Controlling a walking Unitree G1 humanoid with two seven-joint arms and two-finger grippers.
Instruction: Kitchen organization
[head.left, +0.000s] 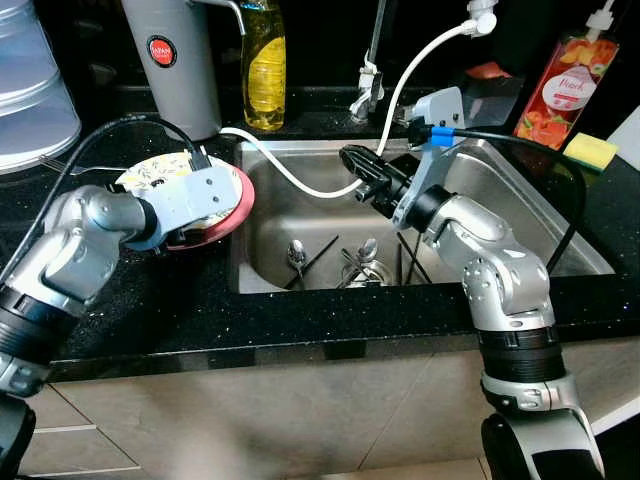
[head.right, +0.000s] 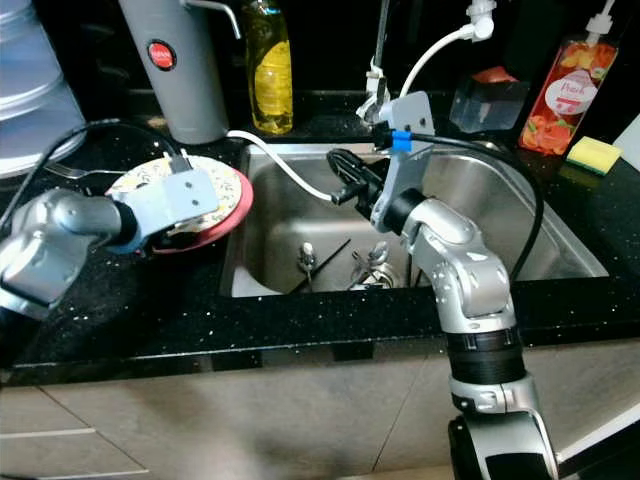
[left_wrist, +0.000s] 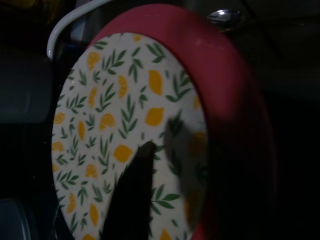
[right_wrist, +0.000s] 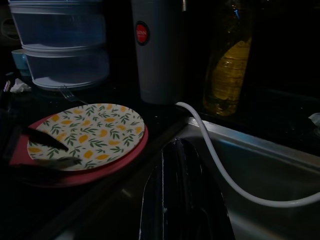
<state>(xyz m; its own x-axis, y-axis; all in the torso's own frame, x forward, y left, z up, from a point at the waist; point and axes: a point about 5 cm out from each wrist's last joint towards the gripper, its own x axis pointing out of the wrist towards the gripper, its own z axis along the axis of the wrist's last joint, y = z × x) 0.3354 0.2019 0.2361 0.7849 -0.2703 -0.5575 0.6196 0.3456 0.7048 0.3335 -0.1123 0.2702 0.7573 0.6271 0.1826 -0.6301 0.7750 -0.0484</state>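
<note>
Black speckled countertop (head.left: 300, 315), steel sink (head.left: 300, 225), lemon-print plate (right_wrist: 87, 132) beside it

A black speckled countertop (head.left: 150, 310) carries a red plate (head.left: 237, 205), grey canister (head.left: 180, 60), yellow bottle (head.left: 264, 65) and sponge (head.left: 590, 150).

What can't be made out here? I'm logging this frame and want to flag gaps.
- Left tool: over the lemon-patterned plate; the wrist block hides it in the head views, and the wrist views are too dark to show any grip.
- Red plate beneath: mostly covered by the patterned plate.
- Cutlery in the sink: too small to count.
- Right tool: finger gap unclear.
</note>
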